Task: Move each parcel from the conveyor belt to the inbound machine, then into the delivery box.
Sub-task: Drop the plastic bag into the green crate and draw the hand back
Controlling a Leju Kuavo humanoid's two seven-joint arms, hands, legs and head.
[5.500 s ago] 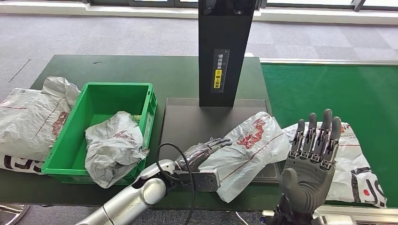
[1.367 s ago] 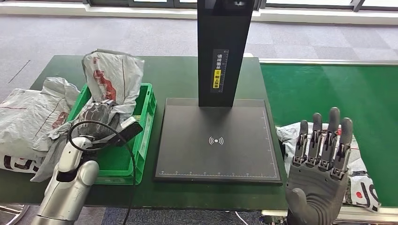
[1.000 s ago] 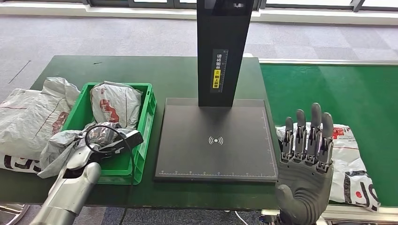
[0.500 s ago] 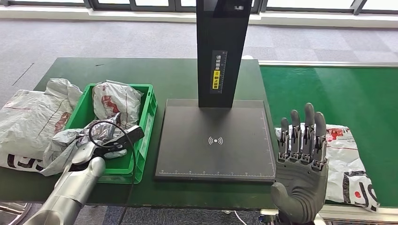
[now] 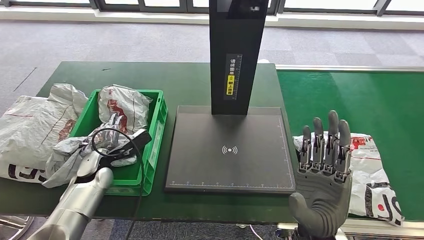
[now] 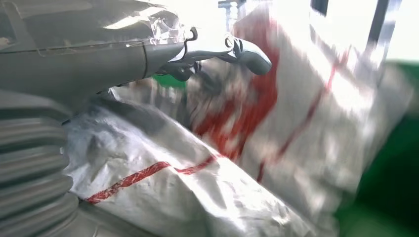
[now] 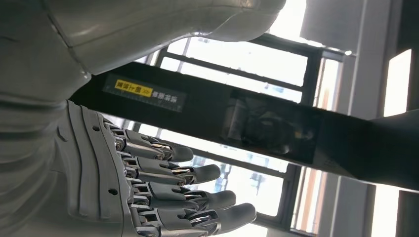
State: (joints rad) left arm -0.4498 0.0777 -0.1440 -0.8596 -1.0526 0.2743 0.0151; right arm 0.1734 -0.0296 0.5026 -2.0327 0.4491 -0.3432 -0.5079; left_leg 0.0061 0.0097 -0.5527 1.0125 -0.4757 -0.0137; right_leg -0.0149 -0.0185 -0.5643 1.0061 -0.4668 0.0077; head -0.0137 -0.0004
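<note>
Left hand: mine, empty, fingers spread over the bin parcels.
Right hand: mine, empty, spread above the belt parcel.
Scanner post: stood at 12 o'clock.

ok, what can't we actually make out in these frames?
- Left hand, head view: its fingers lie among crumpled bags in the green box; whether it holds one is unclear.
- Left wrist view: bag print is motion-blurred, unreadable.
- Parcel on the belt, head view: partly hidden behind the raised right hand.
- Scanner column, head view: top cut off by the frame edge; label text too small.
</note>
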